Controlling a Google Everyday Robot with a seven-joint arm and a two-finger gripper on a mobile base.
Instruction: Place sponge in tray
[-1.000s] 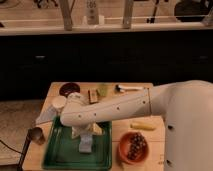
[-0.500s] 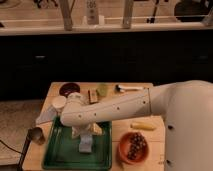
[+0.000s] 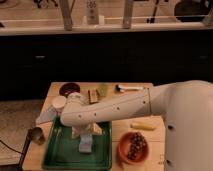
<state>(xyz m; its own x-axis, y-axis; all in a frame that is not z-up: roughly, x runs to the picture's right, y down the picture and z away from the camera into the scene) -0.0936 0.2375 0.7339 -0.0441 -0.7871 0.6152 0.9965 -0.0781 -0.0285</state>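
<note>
Dark green tray (image 3: 60, 155) at lower left of frame, pale blue-grey sponge (image 3: 85, 144) lying inside it, gripper (image 3: 86, 131) directly above the sponge, not touching, orange bowl (image 3: 133, 148) beside, pale yellow piece (image 3: 142, 126) beyond, brown block (image 3: 93, 95) farthest.

The gripper (image 3: 86, 134) is cream-white like the arm (image 3: 115, 107) behind it, hanging over the dark green tray (image 3: 60, 155). Directly beneath it lies the pale blue-grey sponge (image 3: 85, 146). To its right stands an orange bowl (image 3: 125, 150) holding dark, purplish-brown contents, and beyond that a pale yellow elongated piece (image 3: 143, 126). Farther back from the gripper are a brown block (image 3: 93, 95) and a dark maroon round dish (image 3: 69, 89). The table (image 3: 135, 92) is light tan wood.
</note>
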